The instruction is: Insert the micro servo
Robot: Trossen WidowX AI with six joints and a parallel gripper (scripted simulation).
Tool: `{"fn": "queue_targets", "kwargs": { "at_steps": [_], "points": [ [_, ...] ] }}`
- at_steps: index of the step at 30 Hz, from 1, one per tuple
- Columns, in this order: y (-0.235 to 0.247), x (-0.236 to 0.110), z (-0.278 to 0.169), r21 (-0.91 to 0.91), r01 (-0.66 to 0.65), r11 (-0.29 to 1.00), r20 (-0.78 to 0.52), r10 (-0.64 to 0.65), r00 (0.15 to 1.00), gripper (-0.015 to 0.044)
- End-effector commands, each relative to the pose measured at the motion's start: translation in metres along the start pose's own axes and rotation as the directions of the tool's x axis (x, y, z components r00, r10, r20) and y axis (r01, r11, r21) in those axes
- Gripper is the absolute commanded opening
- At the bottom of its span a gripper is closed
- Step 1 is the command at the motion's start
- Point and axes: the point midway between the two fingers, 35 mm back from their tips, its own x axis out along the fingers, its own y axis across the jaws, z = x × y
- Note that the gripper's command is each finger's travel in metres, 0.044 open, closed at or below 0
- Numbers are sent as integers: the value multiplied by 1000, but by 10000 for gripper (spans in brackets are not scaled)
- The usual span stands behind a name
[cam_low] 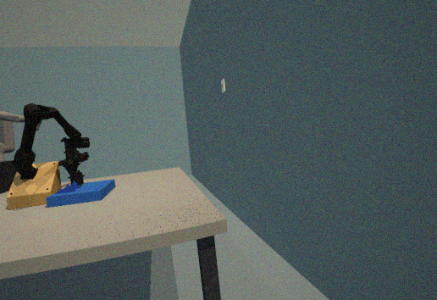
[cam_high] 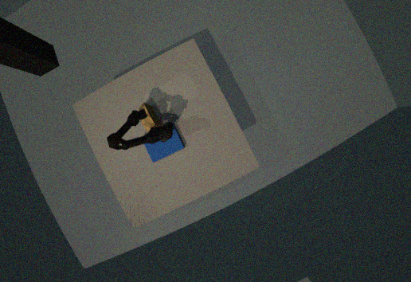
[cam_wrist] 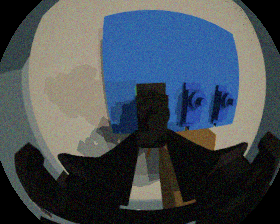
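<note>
The blue robot deck (cam_high: 166,150) (cam_low: 85,193) (cam_wrist: 171,46) lies flat on the table beside the arm's tan base block (cam_high: 148,121) (cam_low: 31,186). My gripper (cam_high: 172,129) (cam_low: 77,179) (cam_wrist: 152,132) points down over the deck's edge nearest the base, low above it. It is shut on the micro servo (cam_wrist: 151,99), a small dark block that stands between the fingertips in the wrist view. Two dark shapes (cam_wrist: 188,106) (cam_wrist: 221,103) sit in a row in the deck to the right of the held servo. The marked pocket and the servo's cable are too small to make out.
The pale table (cam_high: 207,172) (cam_low: 140,213) stands on a grey floor. The blue wall is far to the right in the exterior view. A dark bar (cam_high: 24,50) lies on the floor well away from the table.
</note>
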Motion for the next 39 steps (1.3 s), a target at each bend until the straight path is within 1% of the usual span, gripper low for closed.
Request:
{"fn": "queue_targets", "kwargs": {
  "at_steps": [1, 16, 39],
  "points": [
    [0, 1, 1, -3, 2, 1000, 8, -2, 1000, 0],
    [-1, 1, 2, -3, 2, 1000, 8, -2, 1000, 0],
    [-1, 24, 2, -3, 3, 1000, 8, -3, 1000, 0]
  ]
}}
